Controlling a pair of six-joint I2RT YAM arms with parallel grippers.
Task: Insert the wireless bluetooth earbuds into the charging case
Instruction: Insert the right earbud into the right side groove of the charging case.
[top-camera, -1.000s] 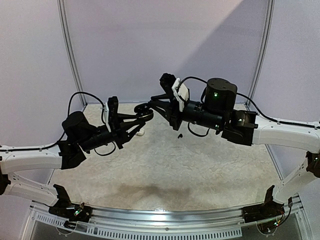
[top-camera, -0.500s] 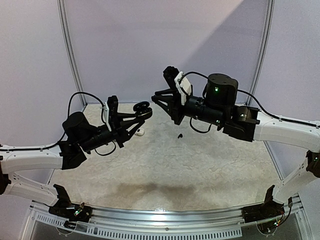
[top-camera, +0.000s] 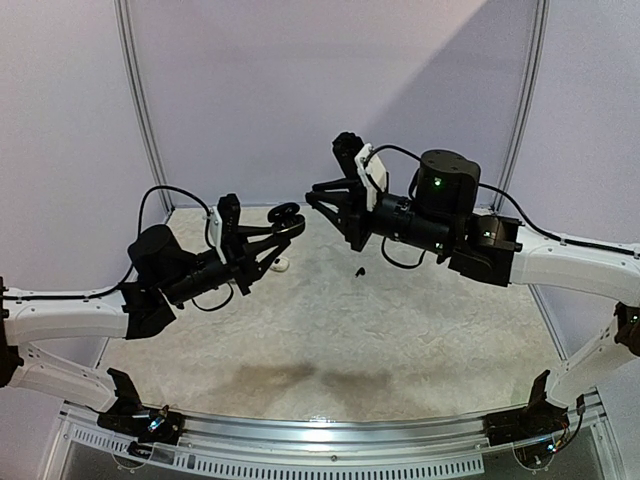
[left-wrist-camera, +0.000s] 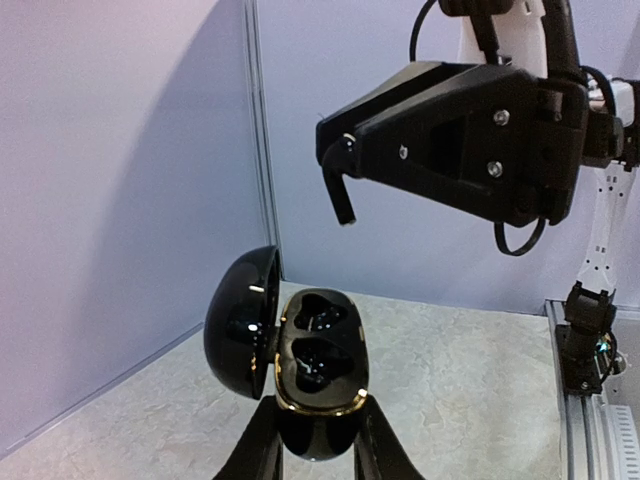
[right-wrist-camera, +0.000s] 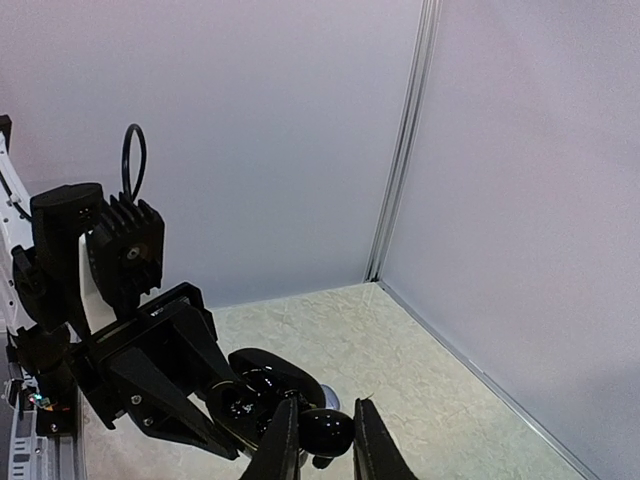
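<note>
My left gripper (left-wrist-camera: 318, 412) is shut on the glossy black charging case (left-wrist-camera: 318, 345), held up off the table. Its lid (left-wrist-camera: 240, 320) hangs open to the left and two dark sockets show inside the gold rim. In the top view the case (top-camera: 286, 217) sits at the tip of the left gripper (top-camera: 288, 228). My right gripper (right-wrist-camera: 325, 432) is shut on a small glossy black earbud (right-wrist-camera: 328, 430), just above and right of the case (right-wrist-camera: 250, 392). From above, the right gripper (top-camera: 314, 197) hovers a short gap from the case.
A tiny black piece (top-camera: 358, 270) and a small white piece (top-camera: 281, 265) lie on the pale mat (top-camera: 400, 330). A silvery-grey piece (right-wrist-camera: 326, 399) shows behind my right fingers. Grey walls close the back and sides; a metal rail (top-camera: 320, 435) runs along the front.
My right gripper has pulled back up and to the right, away from the case it was touching. The left arm with the case has barely shifted.
</note>
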